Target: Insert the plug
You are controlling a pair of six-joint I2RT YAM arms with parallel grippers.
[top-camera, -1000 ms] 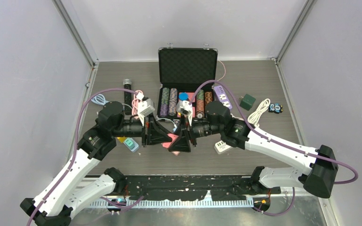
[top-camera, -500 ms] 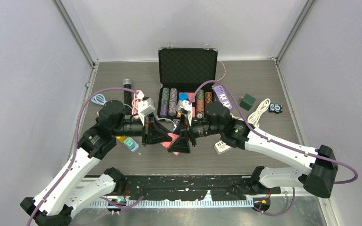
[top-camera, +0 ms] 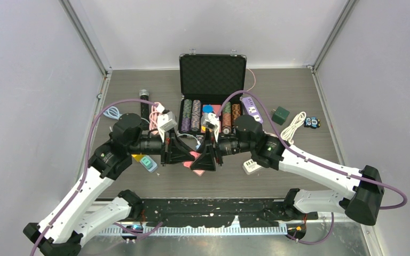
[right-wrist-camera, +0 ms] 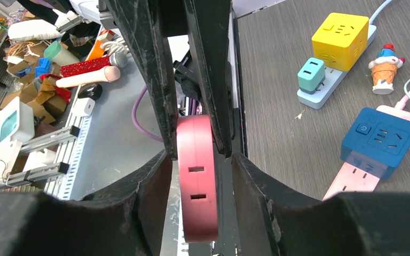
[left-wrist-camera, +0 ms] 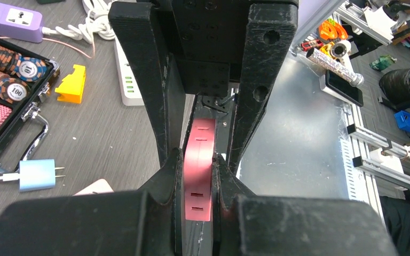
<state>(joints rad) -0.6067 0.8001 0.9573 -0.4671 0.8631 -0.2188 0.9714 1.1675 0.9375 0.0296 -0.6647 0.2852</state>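
Observation:
A flat red socket piece [top-camera: 196, 156] with pairs of slots in its edge hangs above the table's middle between the two facing grippers. My left gripper [left-wrist-camera: 198, 176] is shut on it, both pads pressed against its faces. My right gripper [right-wrist-camera: 200, 160] straddles the same red piece [right-wrist-camera: 197, 186] from the other side, its jaws open with a gap on each side. A light-blue plug [left-wrist-camera: 38, 175] with two prongs lies on the table beside the case, on a white cable.
An open black case of poker chips [top-camera: 212, 80] stands at the back. Around it lie a purple power strip [top-camera: 251, 106], a white strip [top-camera: 252, 166], a green cube [top-camera: 281, 114], a coiled white cable [top-camera: 293, 125], a yellow cube socket [right-wrist-camera: 340, 40] and a blue one [right-wrist-camera: 379, 136].
The right gripper's jaws have narrowed round the red piece and its arm has stayed about where it was. The left gripper keeps its grip in the same place.

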